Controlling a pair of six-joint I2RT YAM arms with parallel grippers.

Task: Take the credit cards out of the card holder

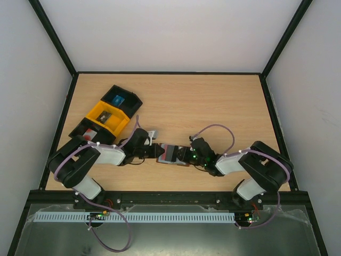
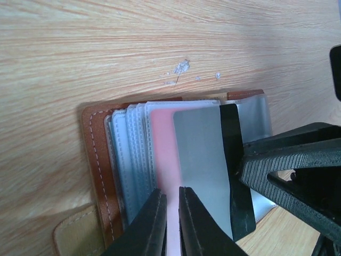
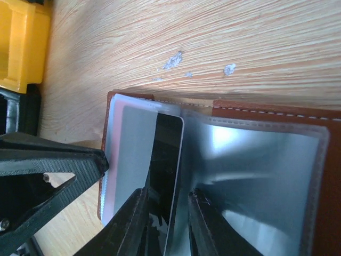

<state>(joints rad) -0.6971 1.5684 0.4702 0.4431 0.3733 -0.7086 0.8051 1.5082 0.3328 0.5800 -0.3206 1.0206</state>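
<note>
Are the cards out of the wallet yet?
Not yet. Done: the wallet lies open. In hand: the right gripper straddles the dark card; the left gripper is by the red card. Left: neither card is clear of the wallet, so both must come out.

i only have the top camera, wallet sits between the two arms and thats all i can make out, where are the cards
Observer: Right wrist camera: the dark card sits between the right end effector fingers; pinched or not, I cannot tell.
Operator: and the red one
Observer: Left wrist camera: the red card lies in the open wallet, partly under the dark card.
Operator: left arm doing what
Observer: The left end effector has its fingers nearly together over the red card.
</note>
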